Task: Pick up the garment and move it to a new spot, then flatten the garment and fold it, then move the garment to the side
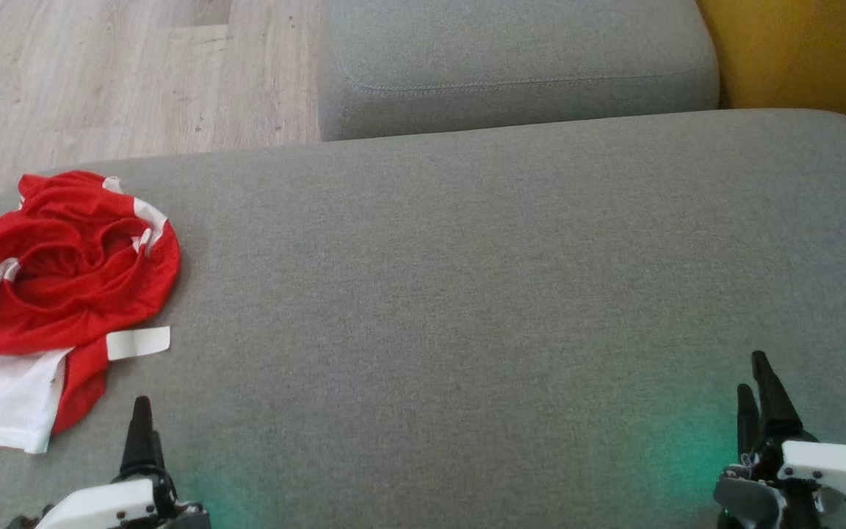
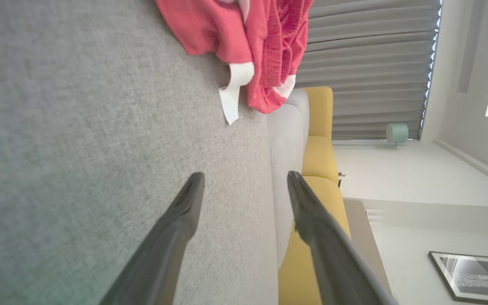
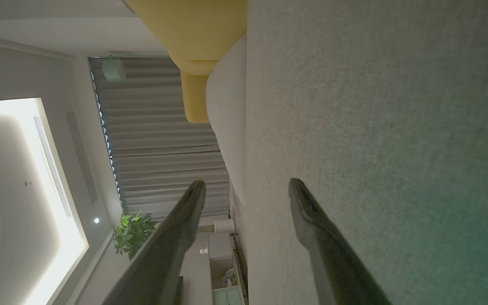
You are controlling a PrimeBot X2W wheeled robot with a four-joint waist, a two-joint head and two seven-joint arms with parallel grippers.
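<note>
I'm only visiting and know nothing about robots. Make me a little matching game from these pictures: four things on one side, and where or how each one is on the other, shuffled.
Column one:
1. garment
2. left gripper
3. right gripper
4. wooden floor

Column two:
A. open, over bare grey cushion, far from the garment
B. beyond the cushion, upper left of the head view
C. crumpled, red and white, at the cushion's left end
D. open, close beside the garment

Pairs: 1-C, 2-D, 3-A, 4-B.
</note>
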